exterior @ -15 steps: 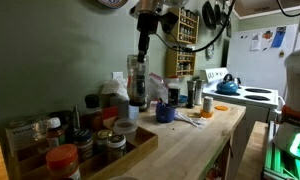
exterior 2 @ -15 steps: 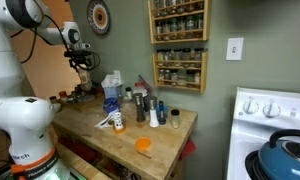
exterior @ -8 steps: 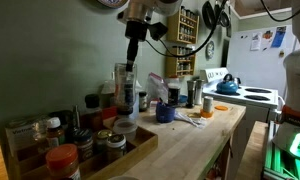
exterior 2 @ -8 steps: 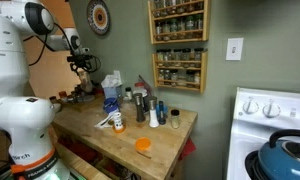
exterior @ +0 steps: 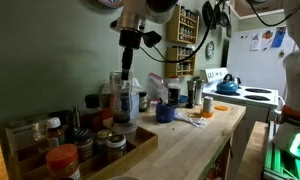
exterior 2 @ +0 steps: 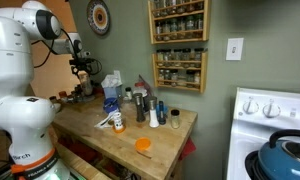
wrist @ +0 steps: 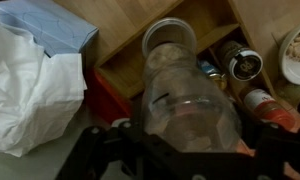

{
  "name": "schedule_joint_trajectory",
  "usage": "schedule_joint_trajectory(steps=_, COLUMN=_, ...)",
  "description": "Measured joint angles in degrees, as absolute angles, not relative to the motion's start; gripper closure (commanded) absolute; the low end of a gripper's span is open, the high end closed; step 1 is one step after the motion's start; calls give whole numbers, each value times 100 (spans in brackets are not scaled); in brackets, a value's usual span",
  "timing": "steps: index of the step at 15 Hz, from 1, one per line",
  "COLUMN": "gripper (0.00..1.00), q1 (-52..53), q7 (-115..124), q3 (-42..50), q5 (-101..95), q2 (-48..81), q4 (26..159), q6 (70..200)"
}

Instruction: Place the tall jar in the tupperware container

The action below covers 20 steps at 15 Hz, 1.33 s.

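Note:
My gripper (exterior: pixel 125 62) is shut on the tall jar (exterior: pixel 121 95), a clear narrow cylinder, and holds it upright by its top above the wooden tray (exterior: pixel 140 146) of short jars. In the wrist view the tall jar (wrist: pixel 185 95) fills the middle between my two fingers (wrist: pixel 190 140), with the tray's compartments (wrist: pixel 130 62) below it. In an exterior view the gripper (exterior 2: pixel 83 70) hangs at the far end of the counter by the wall. A clear boxy container (exterior: pixel 20 135) stands at the tray's left end; I cannot tell if it is the tupperware.
Short jars (exterior: pixel 62 158) fill the tray. A white plastic bag (wrist: pixel 30 85) and a blue tissue box (wrist: pixel 60 25) lie beside it. Bottles, a blue cup (exterior: pixel 165 113) and utensils crowd the wooden counter (exterior: pixel 190 140). A stove with a blue kettle (exterior: pixel 227 86) stands beyond.
The gripper has carried the tall jar along the counter toward the wooden tray and a little lower. It has stayed shut on the jar.

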<state>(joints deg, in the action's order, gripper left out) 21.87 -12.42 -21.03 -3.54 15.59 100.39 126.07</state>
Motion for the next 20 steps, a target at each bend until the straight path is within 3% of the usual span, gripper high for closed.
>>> schedule_joint_trajectory(steps=20, gripper=38, q1=2246, q7=-1379, q3=-2109, q5=-387, q2=1625, q4=9989, q6=12228)
